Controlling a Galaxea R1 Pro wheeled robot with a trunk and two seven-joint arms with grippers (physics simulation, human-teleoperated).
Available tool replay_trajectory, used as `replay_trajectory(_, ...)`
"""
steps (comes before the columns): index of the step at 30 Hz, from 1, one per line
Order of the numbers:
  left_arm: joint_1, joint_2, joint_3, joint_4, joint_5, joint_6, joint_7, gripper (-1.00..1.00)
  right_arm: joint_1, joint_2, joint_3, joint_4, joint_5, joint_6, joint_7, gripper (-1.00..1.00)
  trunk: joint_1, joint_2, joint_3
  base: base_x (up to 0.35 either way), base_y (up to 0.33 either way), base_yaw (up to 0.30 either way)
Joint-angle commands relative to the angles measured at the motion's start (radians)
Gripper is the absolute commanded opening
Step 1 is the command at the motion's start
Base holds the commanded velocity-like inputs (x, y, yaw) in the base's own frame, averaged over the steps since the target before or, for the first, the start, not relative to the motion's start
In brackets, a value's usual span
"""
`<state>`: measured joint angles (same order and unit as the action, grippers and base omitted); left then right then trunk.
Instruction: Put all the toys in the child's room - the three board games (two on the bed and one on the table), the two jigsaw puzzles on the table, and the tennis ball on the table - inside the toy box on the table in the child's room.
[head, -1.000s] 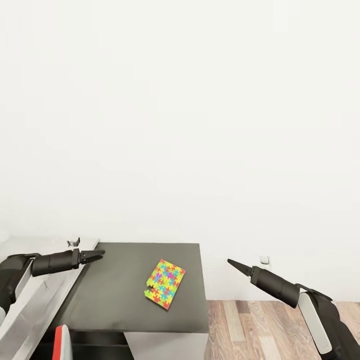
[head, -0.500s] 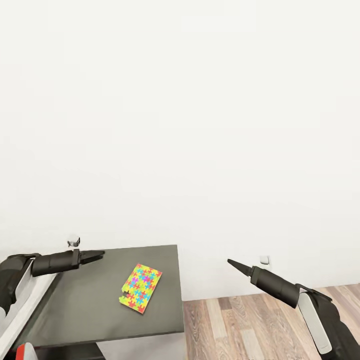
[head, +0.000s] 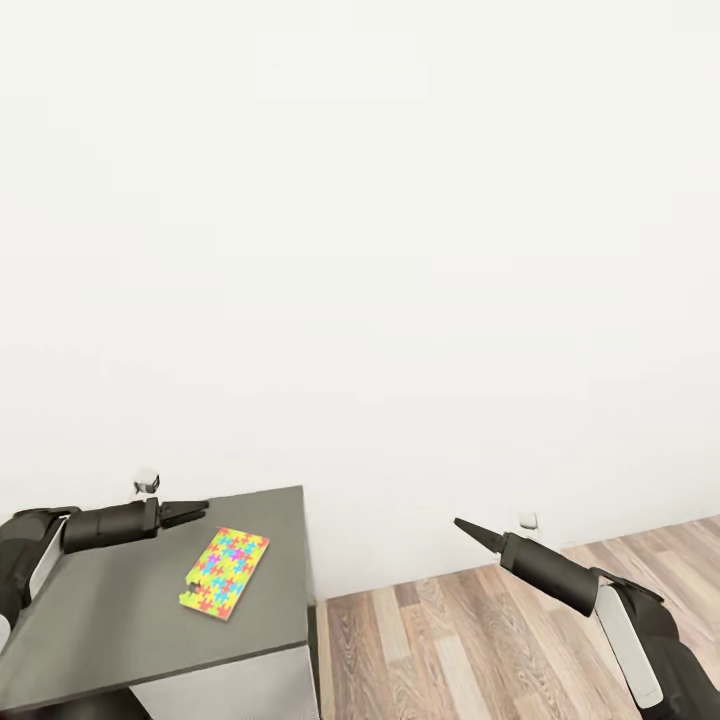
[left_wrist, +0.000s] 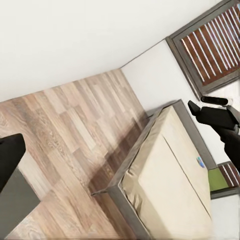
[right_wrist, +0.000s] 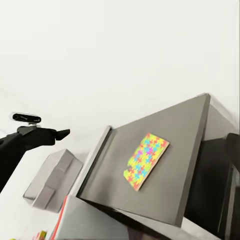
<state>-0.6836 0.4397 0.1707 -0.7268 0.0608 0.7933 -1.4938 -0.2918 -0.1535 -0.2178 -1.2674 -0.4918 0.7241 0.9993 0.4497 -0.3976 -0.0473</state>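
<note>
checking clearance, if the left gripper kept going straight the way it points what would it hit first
Judging by the left wrist view, the left gripper aims past the dark counter at the wood floor before the bed; depth is unclear.

One jigsaw puzzle (head: 224, 572) lies flat on the dark-grey surface (head: 120, 620) at the lower left of my head view, a thin sheet of yellow, green, pink, blue and orange pieces, turned askew, with a notch at its near corner. My left wrist view has the bed (left_wrist: 170, 185) at lower right: a cream mattress in a dark frame, on wood planks.
</note>
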Motion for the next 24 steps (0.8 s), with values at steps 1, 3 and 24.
replay_trajectory(1, -0.001, 0.001, 0.0, 0.0, 0.0, 0.011, -0.003, 1.0, -0.001, 0.0, 0.0, 0.0, -0.004, 0.006, 0.0, 1.0, 0.0, -0.002, -0.001, -0.206, -0.117, -0.217)
replay_trajectory(3, -0.001, 0.001, 0.001, 0.0, 0.0, 0.011, -0.003, 1.0, -0.001, 0.0, 0.0, 0.0, -0.004, 0.006, 0.0, 1.0, 0.0, -0.002, 0.001, -0.176, -0.128, -0.218)
replay_trajectory(24, 0.0, 0.0, 0.0, 0.0, -0.001, 0.011, -0.003, 1.0, -0.001, 0.0, 0.0, 0.0, -0.005, 0.006, -0.002, 1.0, 0.0, -0.002, 0.027, -0.084, -0.051, -0.219)
